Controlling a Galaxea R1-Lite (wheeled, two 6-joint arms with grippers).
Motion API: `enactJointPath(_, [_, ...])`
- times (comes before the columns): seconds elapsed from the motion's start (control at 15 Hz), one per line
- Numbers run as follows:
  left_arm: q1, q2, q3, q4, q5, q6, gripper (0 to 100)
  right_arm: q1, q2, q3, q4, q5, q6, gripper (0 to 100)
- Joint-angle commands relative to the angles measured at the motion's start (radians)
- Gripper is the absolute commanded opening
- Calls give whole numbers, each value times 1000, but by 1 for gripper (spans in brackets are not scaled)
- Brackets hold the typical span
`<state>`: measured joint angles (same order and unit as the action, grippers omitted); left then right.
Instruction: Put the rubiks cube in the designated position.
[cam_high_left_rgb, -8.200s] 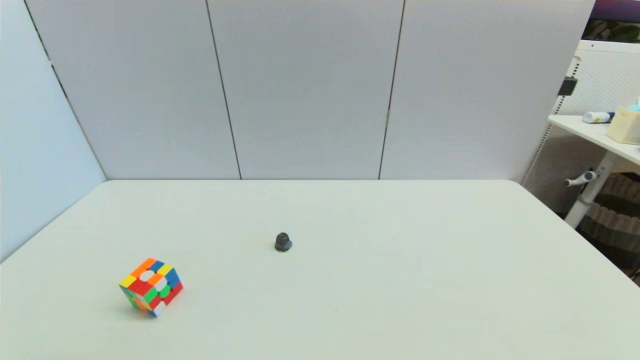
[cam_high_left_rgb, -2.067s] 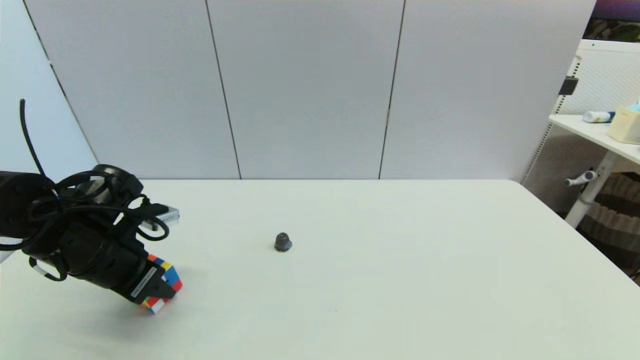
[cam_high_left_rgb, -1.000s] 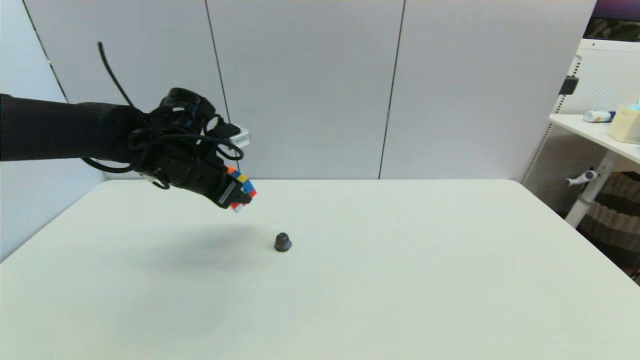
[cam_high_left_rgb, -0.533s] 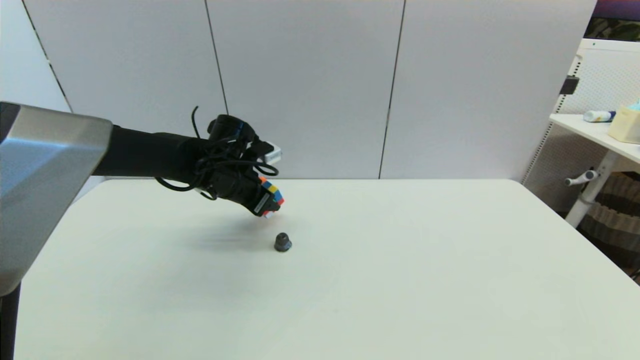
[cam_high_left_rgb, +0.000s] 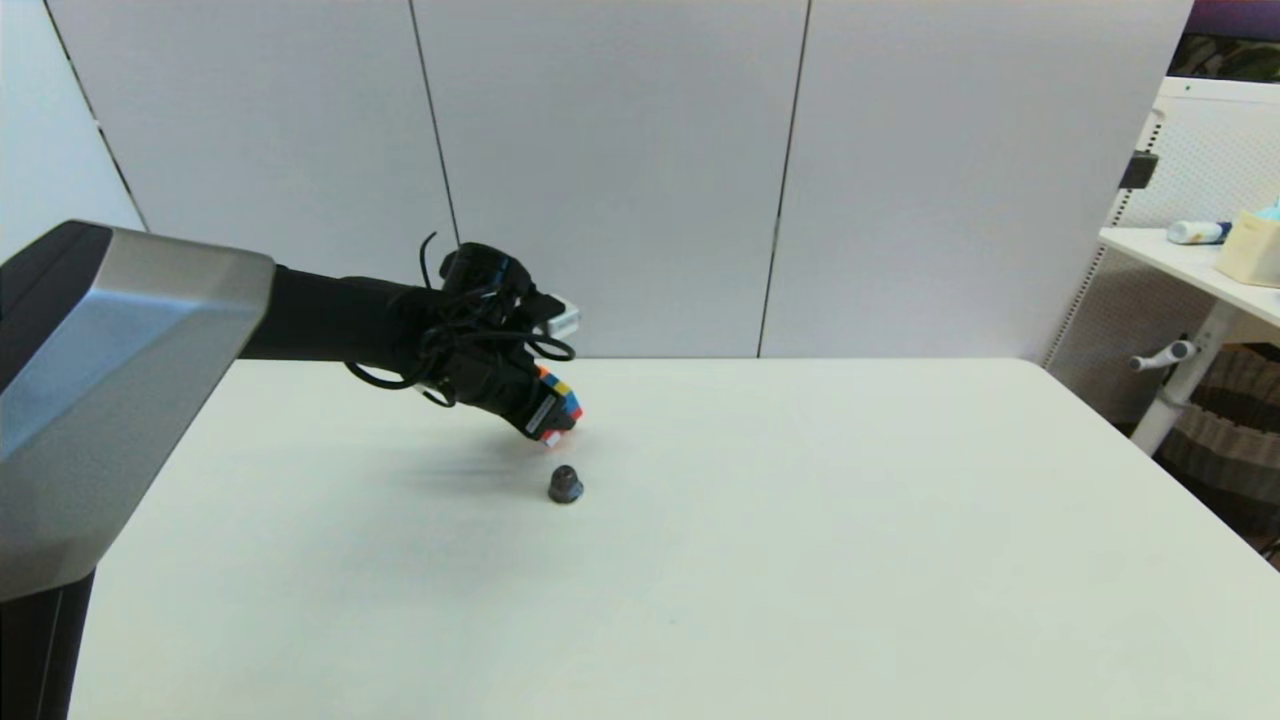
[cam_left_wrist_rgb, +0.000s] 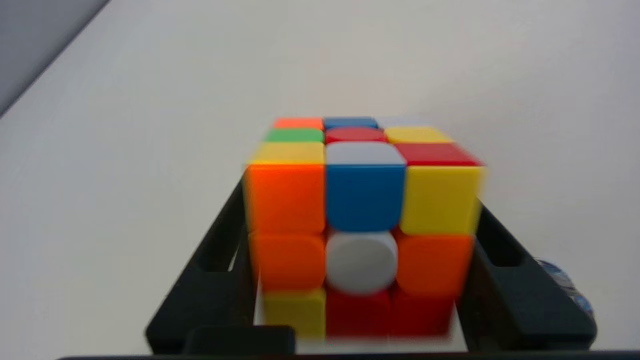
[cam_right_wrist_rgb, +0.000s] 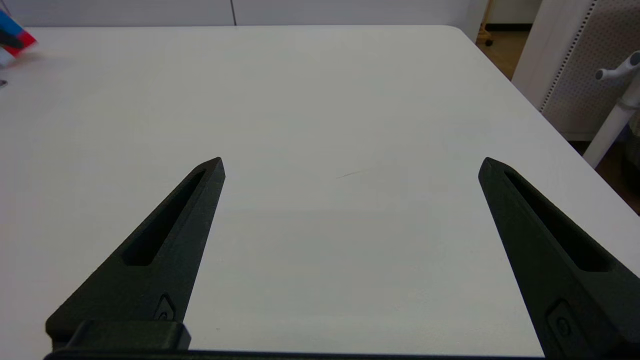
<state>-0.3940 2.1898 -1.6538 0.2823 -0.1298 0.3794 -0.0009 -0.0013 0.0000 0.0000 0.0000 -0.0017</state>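
Multicoloured rubiks cube (cam_left_wrist_rgb: 362, 225) in left gripper (cam_left_wrist_rgb: 360, 260)

rubiks cube (cam_left_wrist_rgb: 362, 225): scrambled; face toward the wrist cam reads orange/blue/yellow, orange/white/orange, yellow/red/red; adjacent face shows yellow, white, red, green, red, yellow, orange, blue. left gripper (cam_high_left_rgb: 556, 420) black, black cables, silver block on wrist. right gripper (cam_right_wrist_rgb: 350, 167) black. knob (cam_high_left_rgb: 565, 484) dark grey. table (cam_high_left_rgb: 800, 560) white, wall panels pale grey

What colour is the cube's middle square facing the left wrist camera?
White, clearest in the left wrist view.
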Motion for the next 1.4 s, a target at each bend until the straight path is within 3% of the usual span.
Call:
enactJointPath(0.07, [-3,7,-14,1,-1,3,100,-1,1,0,0,0,0,100])
enactJointPath(0.47, [0,-145,-49,0,12,10,100,1,1,0,0,0,0,100])
enactJointPath(0.87, [41,-519,-29,-3,202,-85,100,-1,1,0,0,0,0,100])
enactJointPath(1.0, [78,-662,62,-8,285,-103,100,1,1,0,0,0,0,100])
enactJointPath(1.2, [167,-884,286,-57,285,-111,100,1,1,0,0,0,0,100])
enactJointPath(1.4, [236,-1174,657,-163,283,-178,100,1,1,0,0,0,0,100])
